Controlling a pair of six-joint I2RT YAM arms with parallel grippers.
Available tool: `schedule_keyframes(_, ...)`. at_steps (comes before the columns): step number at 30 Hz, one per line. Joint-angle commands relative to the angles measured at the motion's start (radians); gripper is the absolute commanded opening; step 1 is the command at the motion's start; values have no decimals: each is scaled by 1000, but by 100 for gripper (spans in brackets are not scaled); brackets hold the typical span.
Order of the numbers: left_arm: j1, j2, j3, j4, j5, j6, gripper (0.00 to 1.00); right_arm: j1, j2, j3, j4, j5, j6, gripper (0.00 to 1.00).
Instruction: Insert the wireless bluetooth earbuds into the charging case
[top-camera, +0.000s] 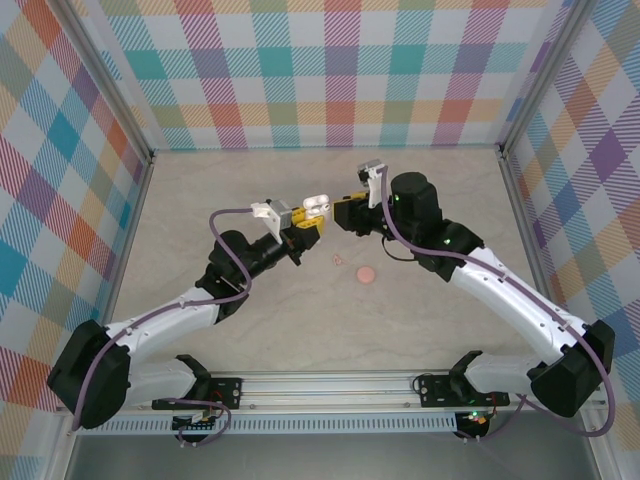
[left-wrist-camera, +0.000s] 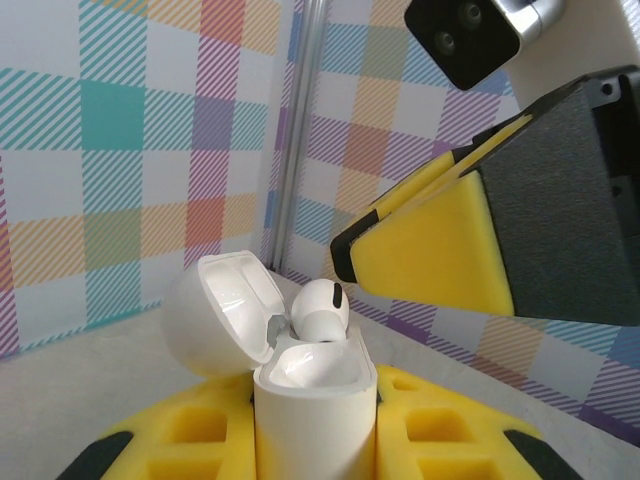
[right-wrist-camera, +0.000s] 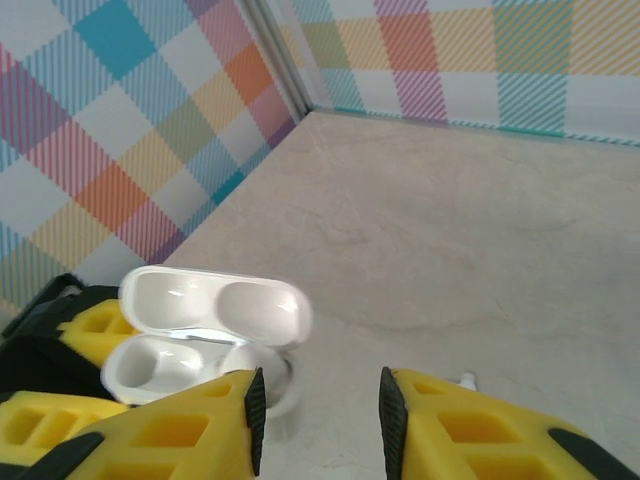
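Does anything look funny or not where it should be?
Yes, but not the earbud in the open charging case, which the left pincer grips. Its round head pokes above the rim, as it should with the lid open. A small pink disc lies loose on the table.

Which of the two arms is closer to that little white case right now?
Left. The left gripper is clamped on the charging case, holding it up with its lid open. The right gripper hovers close beside it, jaws open, not gripping it.
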Motion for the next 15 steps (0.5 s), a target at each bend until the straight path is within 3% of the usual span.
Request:
schedule_keyframes(1,8,-62,31,-63,-6,9,0,-42,-11,18,-68,63,30,39)
schedule_keyframes(5,39,-128,36,-149,26,2,0,-127,37,20,-129,23,43,41)
schedule_keyframes(8,57,-177,44,-211,62,0,0,-181,123,51,-164,-79,7,43)
schedule_keyframes(15,73,-245,72,-310,117,-2,0,-220,391,213,-240,-294,-113,45)
